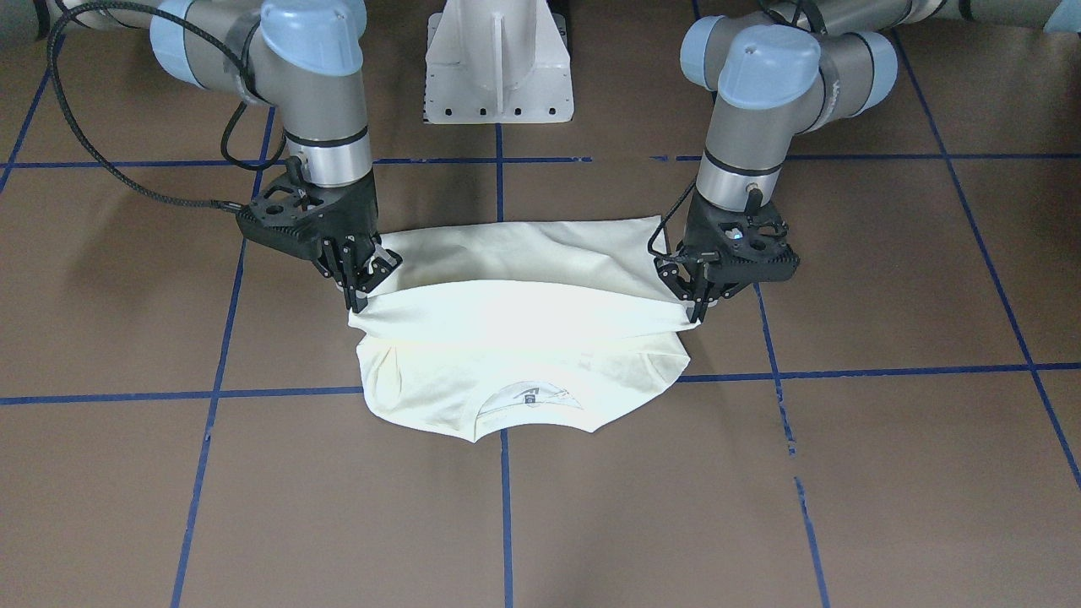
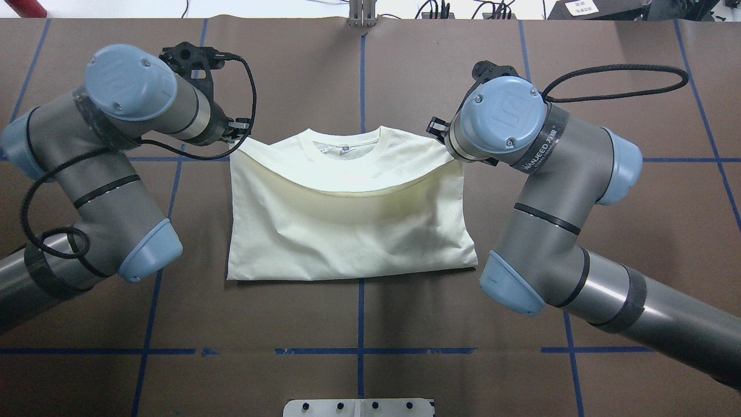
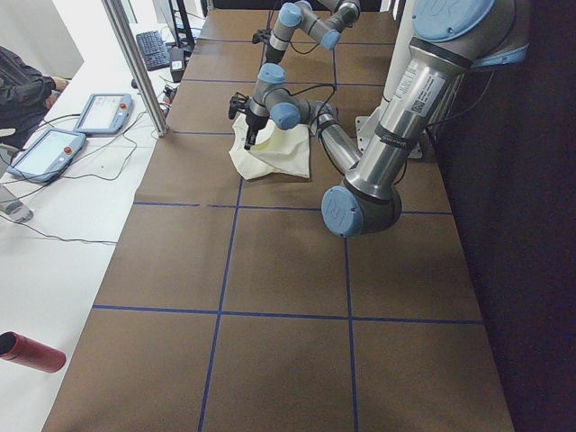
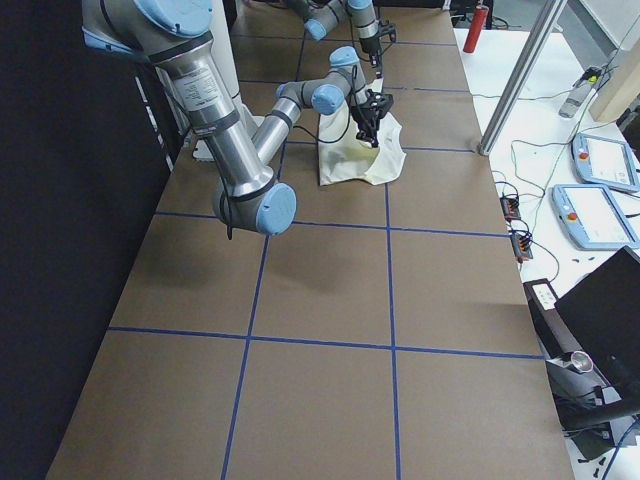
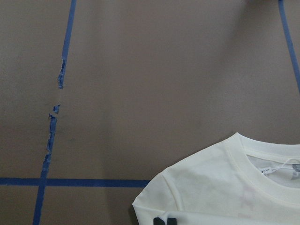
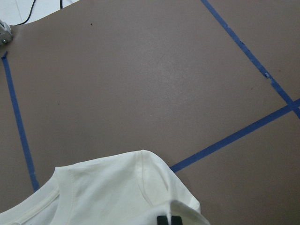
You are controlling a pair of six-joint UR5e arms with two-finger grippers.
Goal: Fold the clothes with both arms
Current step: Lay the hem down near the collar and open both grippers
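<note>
Exterior front-facing view: black left tool (image 1: 698, 311) and right tool (image 1: 353, 297) each pinch the raised fold of the cream-white cloth T-shirt (image 1: 524, 333), mid-frame on the brown bench (image 1: 887, 473), seemingly mid-fold; next, lay it level near the collar.

- The table (image 3: 288, 360): a brown top ruled into squares by blue tape lines (image 3: 222, 261).
- The left arm (image 3: 360, 180): near and large. It reaches in from 1 o'clock, with its elbow beside the centre and its forearm running back toward 11 o'clock.
- The left gripper (image 3: 250, 135): pointing down at the shirt's 10 o'clock edge; the jaws are too small to read.
- The shirt (image 3: 281, 157): cream and bunched, at 12 o'clock from the centre.
- The right arm (image 3: 291, 15): far and small, at the top edge at 12 o'clock.
- The white bench (image 3: 36, 279): along 9 o'clock, carrying two screens (image 3: 106, 112), a keyboard (image 3: 153, 49) at 11 o'clock and a red cylinder (image 3: 31, 351) at 8 o'clock.
- The metal post (image 3: 135, 67): near the keyboard.
</note>
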